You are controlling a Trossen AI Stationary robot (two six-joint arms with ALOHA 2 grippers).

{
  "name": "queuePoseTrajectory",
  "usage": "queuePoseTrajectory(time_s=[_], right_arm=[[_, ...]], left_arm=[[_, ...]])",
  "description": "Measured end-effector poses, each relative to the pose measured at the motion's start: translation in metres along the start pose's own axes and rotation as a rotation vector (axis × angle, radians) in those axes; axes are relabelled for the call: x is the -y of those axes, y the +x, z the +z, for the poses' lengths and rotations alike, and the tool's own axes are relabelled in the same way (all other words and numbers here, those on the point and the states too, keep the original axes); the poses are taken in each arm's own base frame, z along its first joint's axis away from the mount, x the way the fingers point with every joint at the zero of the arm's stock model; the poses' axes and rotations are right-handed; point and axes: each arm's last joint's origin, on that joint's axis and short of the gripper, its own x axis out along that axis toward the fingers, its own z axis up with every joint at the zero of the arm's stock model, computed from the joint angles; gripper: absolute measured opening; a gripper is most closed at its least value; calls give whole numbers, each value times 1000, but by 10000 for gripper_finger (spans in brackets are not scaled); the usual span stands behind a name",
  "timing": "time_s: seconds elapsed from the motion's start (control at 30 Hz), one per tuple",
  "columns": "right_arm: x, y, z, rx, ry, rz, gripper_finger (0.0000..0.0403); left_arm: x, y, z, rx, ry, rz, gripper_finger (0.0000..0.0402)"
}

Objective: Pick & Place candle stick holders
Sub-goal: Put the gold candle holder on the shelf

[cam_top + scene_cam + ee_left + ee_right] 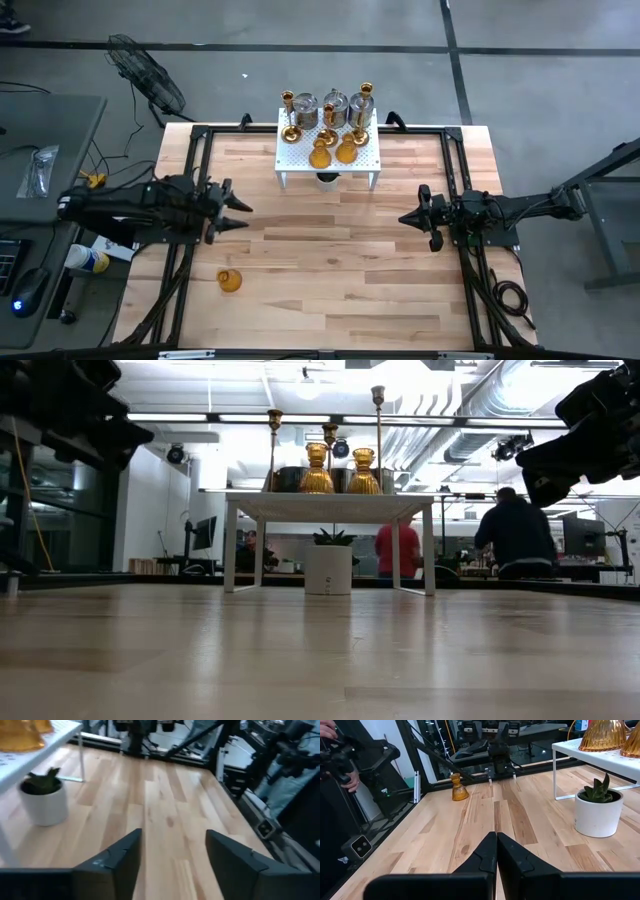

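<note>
Here, in the high view, my left gripper (243,213) hovers at the left of the frame over the wooden table (330,270), its two fingers parted with bare wood between them and nothing held. In the left wrist view those fingers (117,862) stand clearly apart above the planks. My right gripper (408,217) waits at the right of the frame, pointing toward the middle, fingers pressed together and empty; the right wrist view shows them meeting in a single seam.

One amber-orange candle stick holder (230,281) stands alone on the table at the lower left of the high view, below my left gripper and apart from it. In the right wrist view it (458,788) appears upright near the far edge.

The other candle stick holders (333,118) sit grouped on the white perforated rack (372,158) at the upper centre: slim gold ones, silvery-grey jars and two amber ones at the rack's near edge. A small white pot with a plant (327,179) sits under the rack.

In the low view, people (515,532) stand in the room behind the table.
</note>
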Motion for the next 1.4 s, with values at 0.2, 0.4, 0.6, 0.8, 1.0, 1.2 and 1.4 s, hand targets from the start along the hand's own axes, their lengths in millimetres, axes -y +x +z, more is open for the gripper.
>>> queuePoseTrajectory(time_s=[0.2,0.4,0.6,0.8,1.0,1.2,1.4], right_arm=[[0,0,0,0,0,0,3],[0,0,0,0,0,0,3],[0,0,0,0,0,0,3],[0,0,0,0,0,0,3],[0,0,0,0,0,0,3],[0,0,0,0,0,0,3],[0,0,0,0,0,0,3]], left_arm=[[6,1,19,-153,-28,-57,274],[12,0,39,-376,-83,-102,284],[25,-1,48,-621,-165,-137,284],[41,-1,42,-822,-318,-34,284],[62,2,31,-942,-387,10,284],[77,-4,23,-942,-430,113,284],[88,-15,17,-942,-536,216,284]])
